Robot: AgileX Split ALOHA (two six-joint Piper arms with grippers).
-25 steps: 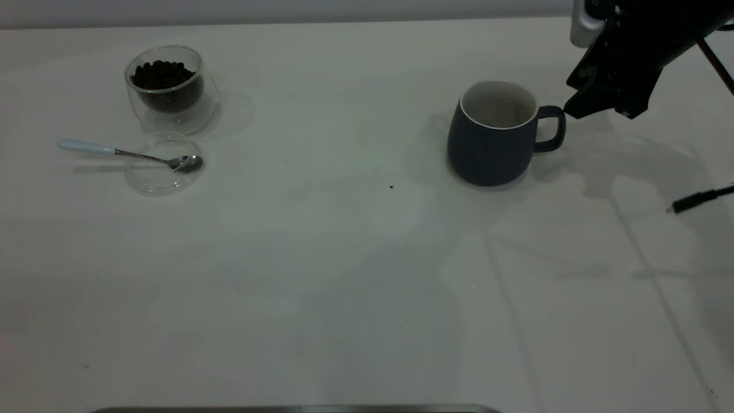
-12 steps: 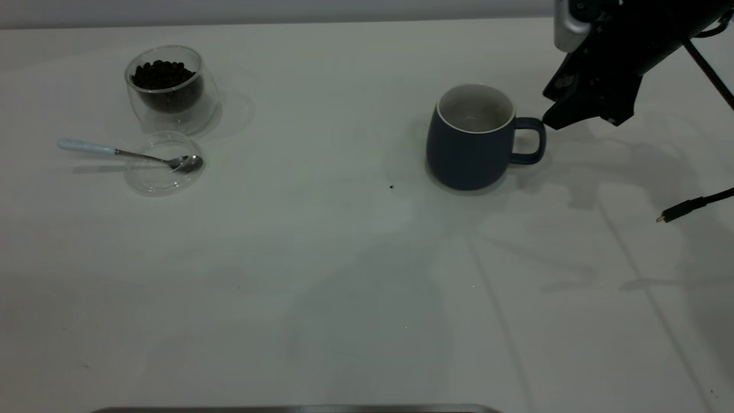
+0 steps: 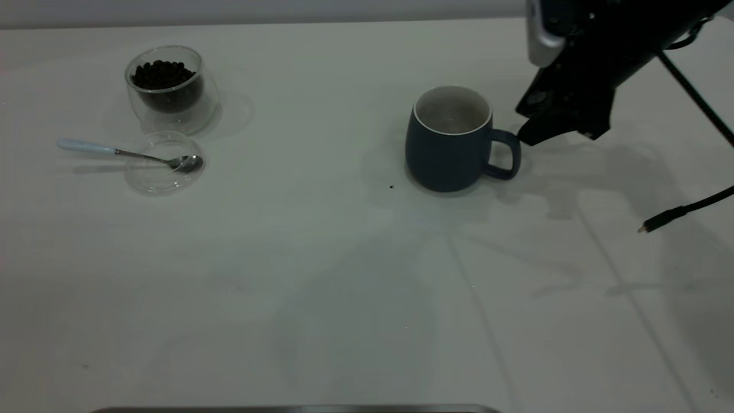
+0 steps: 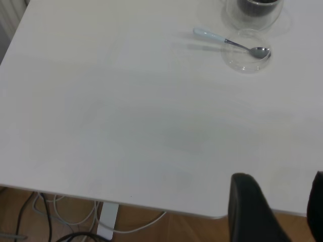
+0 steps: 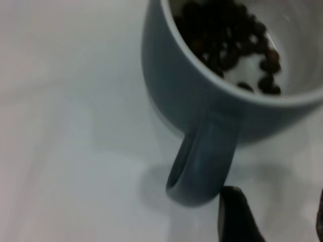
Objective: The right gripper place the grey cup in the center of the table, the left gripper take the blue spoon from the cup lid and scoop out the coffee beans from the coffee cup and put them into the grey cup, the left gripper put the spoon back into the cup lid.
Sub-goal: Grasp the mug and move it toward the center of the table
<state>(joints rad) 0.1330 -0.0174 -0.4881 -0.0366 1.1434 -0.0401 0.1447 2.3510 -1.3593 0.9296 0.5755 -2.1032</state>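
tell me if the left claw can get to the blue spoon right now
Probably yes. The blue spoon lies in the open, bowl on the cup lid, handle jutting off it. The left claw sits back near the table edge with only bare table between.

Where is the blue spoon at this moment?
In the exterior view the blue spoon lies at the table's left side, its metal bowl resting in the cup lid, just in front of the coffee cup.
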